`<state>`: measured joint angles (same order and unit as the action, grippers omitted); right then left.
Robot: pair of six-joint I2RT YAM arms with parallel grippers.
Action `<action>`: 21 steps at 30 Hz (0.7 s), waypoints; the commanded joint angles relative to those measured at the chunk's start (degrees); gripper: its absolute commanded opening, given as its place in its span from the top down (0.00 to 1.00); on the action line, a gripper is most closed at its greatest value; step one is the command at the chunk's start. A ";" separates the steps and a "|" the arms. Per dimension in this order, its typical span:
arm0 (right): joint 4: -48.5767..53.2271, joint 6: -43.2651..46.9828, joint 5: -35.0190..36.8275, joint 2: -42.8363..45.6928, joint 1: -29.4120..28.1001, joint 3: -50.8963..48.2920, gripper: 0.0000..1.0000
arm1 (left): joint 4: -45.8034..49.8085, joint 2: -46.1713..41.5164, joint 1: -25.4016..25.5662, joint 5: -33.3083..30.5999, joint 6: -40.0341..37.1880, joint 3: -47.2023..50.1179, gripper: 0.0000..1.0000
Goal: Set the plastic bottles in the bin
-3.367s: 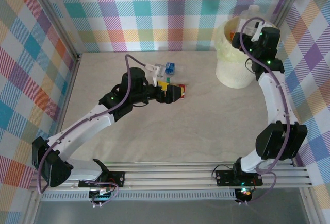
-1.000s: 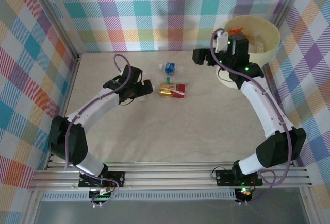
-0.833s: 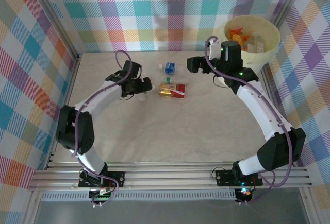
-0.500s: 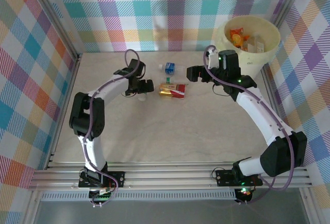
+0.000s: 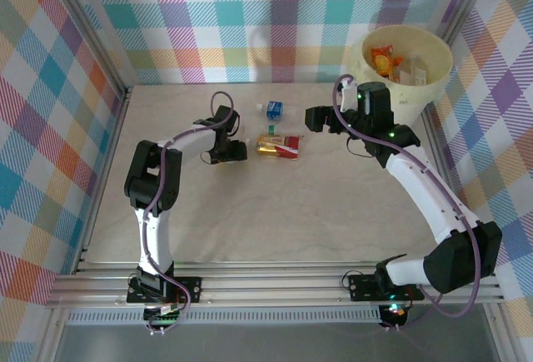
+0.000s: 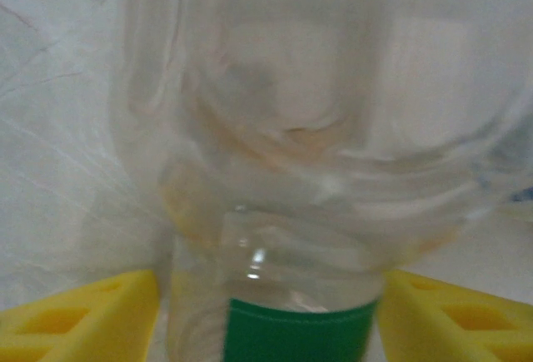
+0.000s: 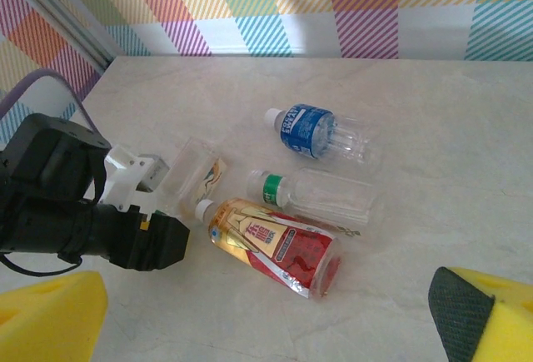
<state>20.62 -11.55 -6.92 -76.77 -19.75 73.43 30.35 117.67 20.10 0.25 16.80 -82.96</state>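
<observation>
Left gripper (image 6: pixel 268 308) is low on the table, yellow fingers (image 6: pixel 79 312) flanking a clear bottle (image 6: pixel 275 129) with a green band; cannot tell whether they clamp it. Right gripper (image 7: pixel 266 312) is spread wide above the blue-labelled bottle (image 7: pixel 312 129) and red-labelled bottle (image 7: pixel 275 245). The bin (image 5: pixel 448 61) stands at far right, with bottles inside.

A robot lab booth — checked cloth walls (image 5: pixel 250 21), aluminium rails (image 5: pixel 275 283), two arms (image 5: pixel 429 183) on a table (image 5: pixel 291 212).

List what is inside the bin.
The bin holds an orange-labelled bottle and clear bottles beside it. Whatever lies beneath them, and the bin's floor, is covered.
</observation>
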 commanded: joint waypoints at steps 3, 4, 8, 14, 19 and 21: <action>-1.10 -0.40 0.68 1.09 -0.29 -0.78 0.00 | -3.24 -1.55 -0.25 0.59 0.01 3.64 0.43; -1.50 -0.48 0.45 1.14 -0.25 -1.04 0.00 | -3.53 -2.16 -0.23 0.54 -0.21 4.09 0.45; -4.25 -1.30 -2.78 1.60 -0.29 -2.53 0.00 | -4.68 -4.76 -0.15 0.67 -0.63 5.83 0.56; -8.63 -3.46 -7.94 2.59 -0.38 -4.13 0.00 | -8.96 -10.93 0.59 0.54 -0.74 10.74 0.68; -9.67 -5.48 -8.63 2.43 -0.42 -4.34 0.00 | -12.45 -16.02 2.75 -0.06 0.41 14.56 0.72; -11.52 -7.16 -10.06 2.41 -0.62 -5.14 0.00 | -13.31 -18.75 4.28 -1.23 0.71 15.84 0.72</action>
<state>13.45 -15.86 -14.00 -75.90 -19.94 69.25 20.43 103.61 22.28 -0.05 16.88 -68.60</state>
